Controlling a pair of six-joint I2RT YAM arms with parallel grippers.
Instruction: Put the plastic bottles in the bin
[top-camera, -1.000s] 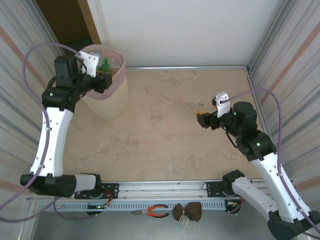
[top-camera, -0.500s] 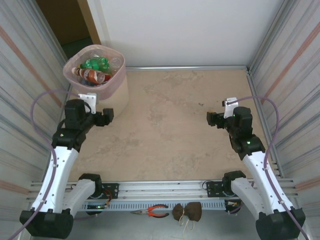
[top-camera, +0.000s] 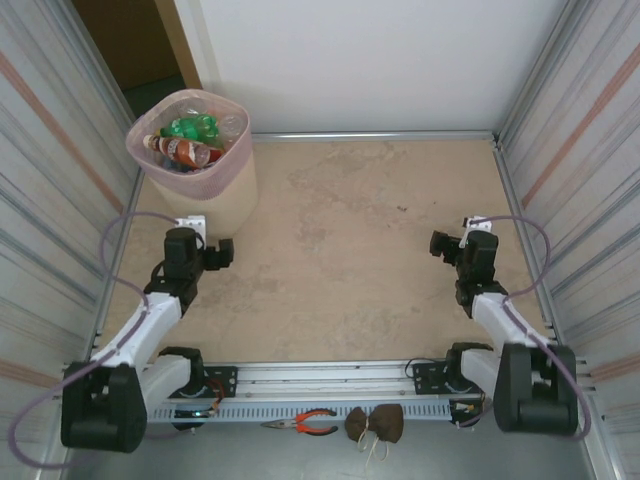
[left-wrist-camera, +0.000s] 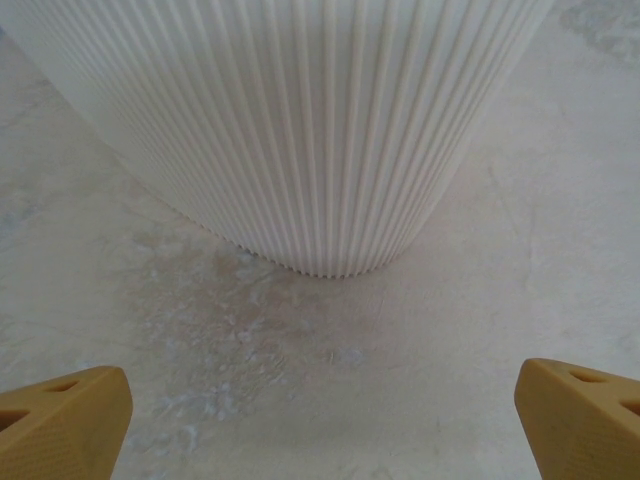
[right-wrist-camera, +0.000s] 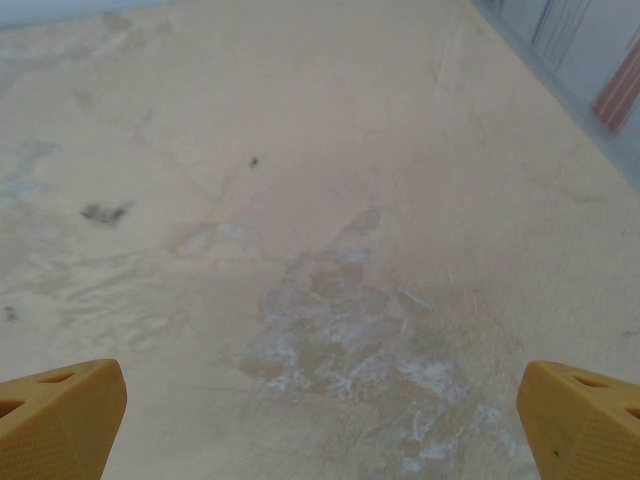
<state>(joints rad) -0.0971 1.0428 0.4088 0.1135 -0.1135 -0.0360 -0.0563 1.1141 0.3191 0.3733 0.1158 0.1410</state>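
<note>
The bin (top-camera: 228, 205) stands at the table's far left corner, beige and ribbed, with a pink bag over its rim. Several plastic bottles (top-camera: 186, 141) lie inside it, green, clear and red-labelled. My left gripper (top-camera: 223, 251) hovers low over the table just in front of the bin, open and holding nothing. In the left wrist view the bin's ribbed wall (left-wrist-camera: 320, 120) rises right ahead of the left gripper (left-wrist-camera: 320, 430), whose yellow fingertips (left-wrist-camera: 60, 420) stand far apart. My right gripper (top-camera: 441, 243) hovers low at the right, open; in its wrist view the right gripper (right-wrist-camera: 320, 430) frames bare tabletop.
Corrugated metal walls close in the left (top-camera: 50, 200) and right (top-camera: 580, 160) sides. A metal rail (top-camera: 330, 375) runs along the near edge, with red-handled pliers (top-camera: 305, 422) and a brown bundle (top-camera: 375, 424) below it. A stained patch (right-wrist-camera: 350, 330) marks the table.
The left arm came away from the bin's rim, folded back low toward its base, and its gripper opened. The right arm also drew back low, its gripper opening wider.
</note>
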